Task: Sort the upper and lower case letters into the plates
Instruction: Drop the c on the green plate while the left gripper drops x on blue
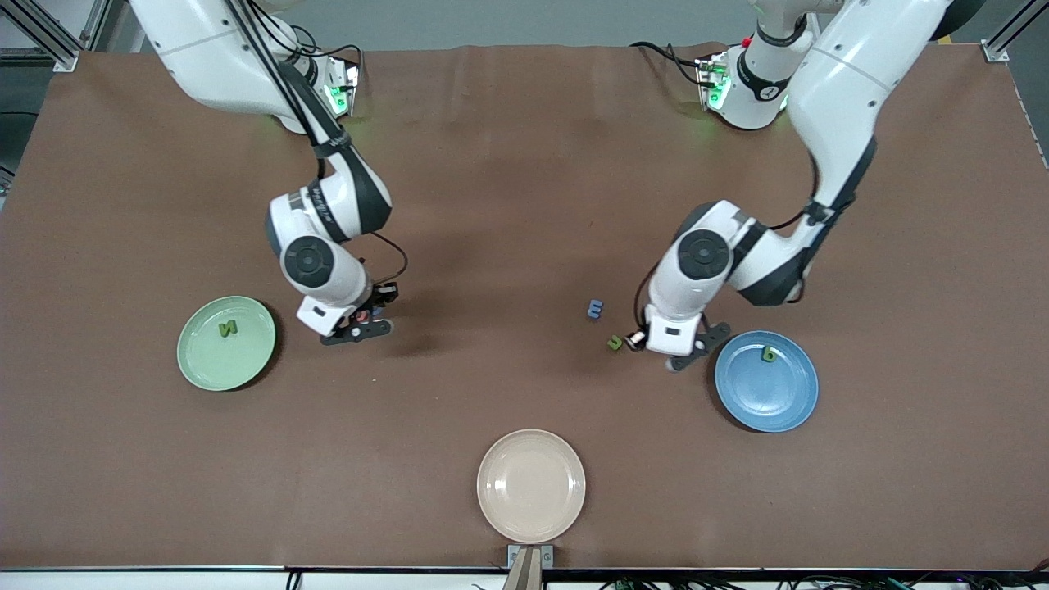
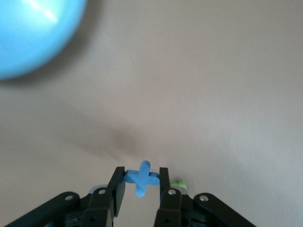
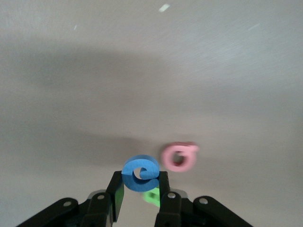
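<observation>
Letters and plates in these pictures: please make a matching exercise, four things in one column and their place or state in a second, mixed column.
Things:
1. blue x letter
2. blue e letter
3. green N letter
4. beige plate

Places or states:
A. lies in the pale green plate
B. held in the right gripper
C. holds no letter
D. held in the left gripper

Pairs: 1-D, 2-B, 3-A, 4-C

Beige plate (image 1: 531,485) on the brown surface (image 1: 524,164)

The empty plate sits alone at the middle of the surface's edge nearest the front camera, just above a small metal bracket (image 1: 529,557) fixed at that edge.
</observation>
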Action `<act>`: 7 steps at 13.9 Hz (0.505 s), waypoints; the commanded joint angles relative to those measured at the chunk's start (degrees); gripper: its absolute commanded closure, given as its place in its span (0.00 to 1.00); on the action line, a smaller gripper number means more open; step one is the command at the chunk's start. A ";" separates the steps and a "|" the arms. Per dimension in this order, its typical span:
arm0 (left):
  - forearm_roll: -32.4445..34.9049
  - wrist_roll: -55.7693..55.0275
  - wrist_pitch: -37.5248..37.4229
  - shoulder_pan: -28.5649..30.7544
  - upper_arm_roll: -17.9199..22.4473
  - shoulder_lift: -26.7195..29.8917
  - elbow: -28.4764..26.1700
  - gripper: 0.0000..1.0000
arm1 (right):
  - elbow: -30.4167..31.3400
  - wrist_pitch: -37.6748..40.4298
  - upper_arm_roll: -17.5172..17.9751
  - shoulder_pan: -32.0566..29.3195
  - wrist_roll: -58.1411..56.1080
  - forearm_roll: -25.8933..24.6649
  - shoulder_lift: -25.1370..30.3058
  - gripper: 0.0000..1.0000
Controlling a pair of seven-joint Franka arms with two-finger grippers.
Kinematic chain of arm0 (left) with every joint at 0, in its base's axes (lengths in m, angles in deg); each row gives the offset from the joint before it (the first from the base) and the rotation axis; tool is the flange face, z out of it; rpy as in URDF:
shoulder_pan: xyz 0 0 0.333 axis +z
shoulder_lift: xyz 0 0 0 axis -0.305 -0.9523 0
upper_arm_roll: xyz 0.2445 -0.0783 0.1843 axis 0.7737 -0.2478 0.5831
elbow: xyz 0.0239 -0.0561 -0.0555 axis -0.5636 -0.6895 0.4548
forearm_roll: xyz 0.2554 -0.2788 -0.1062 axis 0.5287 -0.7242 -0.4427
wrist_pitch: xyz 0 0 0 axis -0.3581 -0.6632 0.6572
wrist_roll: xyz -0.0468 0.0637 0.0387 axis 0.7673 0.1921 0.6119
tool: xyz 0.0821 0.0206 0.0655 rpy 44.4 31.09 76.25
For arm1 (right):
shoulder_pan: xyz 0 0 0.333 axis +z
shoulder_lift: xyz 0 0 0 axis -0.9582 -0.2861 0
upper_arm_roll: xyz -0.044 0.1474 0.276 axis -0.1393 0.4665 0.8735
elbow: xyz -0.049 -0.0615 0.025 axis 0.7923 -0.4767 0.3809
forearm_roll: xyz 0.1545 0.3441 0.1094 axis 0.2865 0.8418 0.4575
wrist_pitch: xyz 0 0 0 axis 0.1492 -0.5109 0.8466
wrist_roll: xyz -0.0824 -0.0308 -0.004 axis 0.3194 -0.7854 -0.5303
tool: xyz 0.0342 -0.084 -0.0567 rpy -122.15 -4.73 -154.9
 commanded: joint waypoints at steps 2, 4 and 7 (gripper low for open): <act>4.76 5.09 -0.11 6.81 -0.17 3.15 -4.09 1.00 | 1.03 2.16 0.47 -11.79 -18.88 -0.95 5.42 0.82; 6.00 10.36 0.24 12.77 -0.60 3.07 -4.88 1.00 | 1.64 -0.64 0.64 -18.29 -25.94 -4.62 5.17 0.82; 6.01 13.71 0.86 16.05 -0.69 2.19 -5.15 0.98 | 2.53 -5.66 0.64 -25.34 -32.64 -5.44 3.42 0.82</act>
